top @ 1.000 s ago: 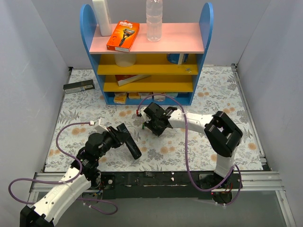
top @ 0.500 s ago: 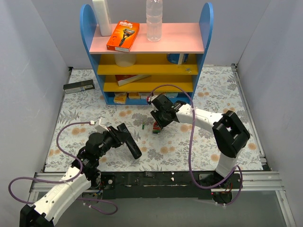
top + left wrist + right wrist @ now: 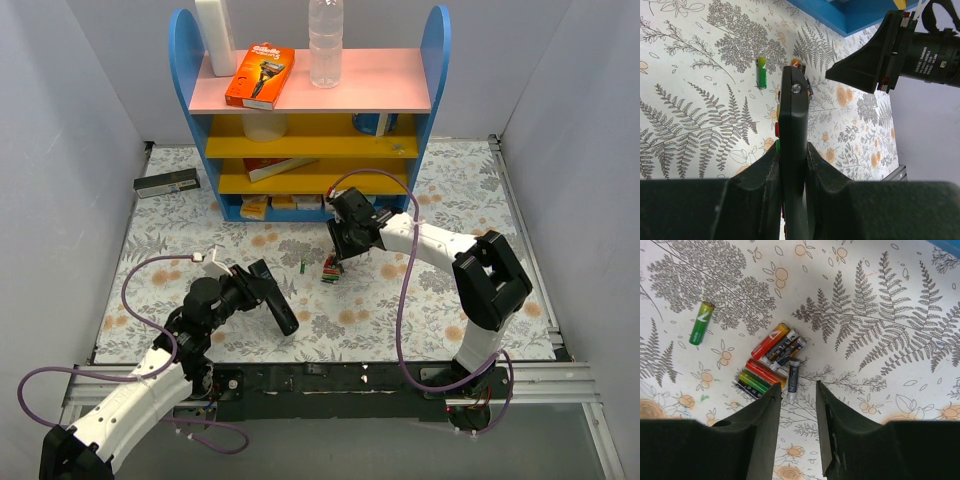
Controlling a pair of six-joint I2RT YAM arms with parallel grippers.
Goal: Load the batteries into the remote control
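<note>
The remote control (image 3: 792, 115) is a thin black bar. It stands on its edge, pinched between the two fingers of the left gripper (image 3: 791, 160), and little red, yellow and green buttons show on one side. The batteries (image 3: 771, 365) lie flat in a small heap, red, green and dark ones, touching each other. One green battery (image 3: 701, 323) lies alone, near the heap.

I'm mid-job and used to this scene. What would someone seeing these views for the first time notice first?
Likely the black remote control clamped edge-on in the left gripper, near the table's front left. Next, the heap of red, green and dark batteries mid-table, with the right gripper open just above it and one green battery lying apart.
</note>
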